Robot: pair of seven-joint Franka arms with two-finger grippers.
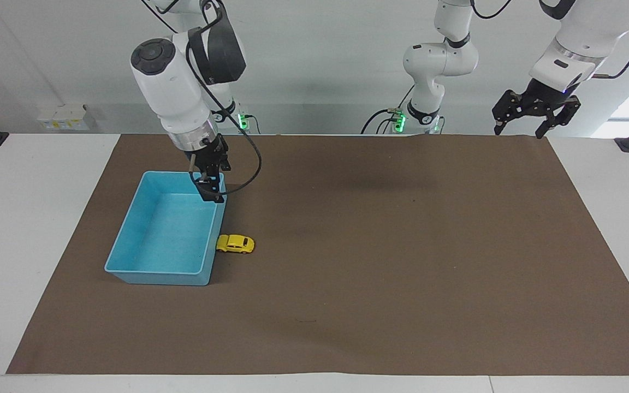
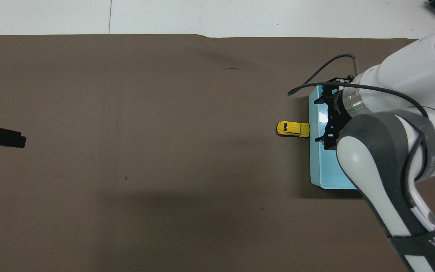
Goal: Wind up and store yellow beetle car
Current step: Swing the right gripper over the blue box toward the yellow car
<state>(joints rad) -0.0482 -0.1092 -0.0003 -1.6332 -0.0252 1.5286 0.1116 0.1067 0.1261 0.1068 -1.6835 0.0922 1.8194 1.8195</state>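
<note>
yellow beetle car (image 1: 235,243) touching blue bin (image 1: 129,240) wall (unstored) | right gripper (image 1: 209,186) over bin, open, empty | left gripper (image 1: 527,117) open, waiting

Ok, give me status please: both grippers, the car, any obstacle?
Right gripper open, over blue bin. Left gripper open, waiting. Yellow beetle car on mat, against bin wall. Nothing blocking.

Even, bright, diffuse light from above; both views sharp, no motion blur. Soft broad shadows on the brown mat (image 1: 402,262): one dark patch toward the robots in the facing view, another low in the overhead view. White glare streak on the floor of the blue bin (image 2: 321,117). Blown-out brightness at the facing view's edge, left arm's end.
</note>
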